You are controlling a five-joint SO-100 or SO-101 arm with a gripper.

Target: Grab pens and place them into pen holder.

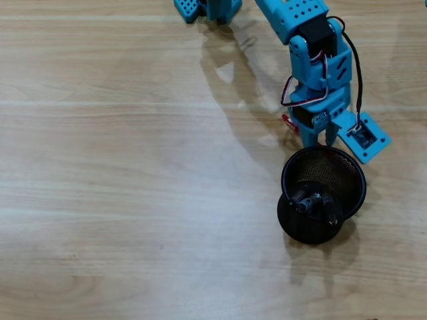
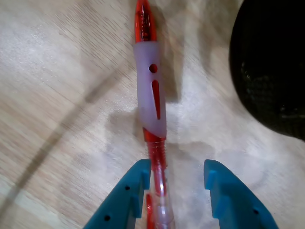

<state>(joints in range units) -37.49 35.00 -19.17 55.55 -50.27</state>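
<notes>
Pens (image 1: pixel 313 202) already stand in the pen holder (image 1: pixel 291 175), while the red pen (image 2: pixel 151 95) lies on the table (image 1: pixel 133 167) at the holder's eleven o'clock, between the open gripper's (image 2: pixel 177 181) fingers, not yet clamped.

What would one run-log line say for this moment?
gripper: open, straddling red pen | pen: flat on table | pen holder: alongside, pens already inside

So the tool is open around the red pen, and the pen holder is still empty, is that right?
Not quite. The tool is open around the red pen, as the wrist view shows, but the pen holder is not empty: the overhead view shows dark pens already inside it.
</notes>
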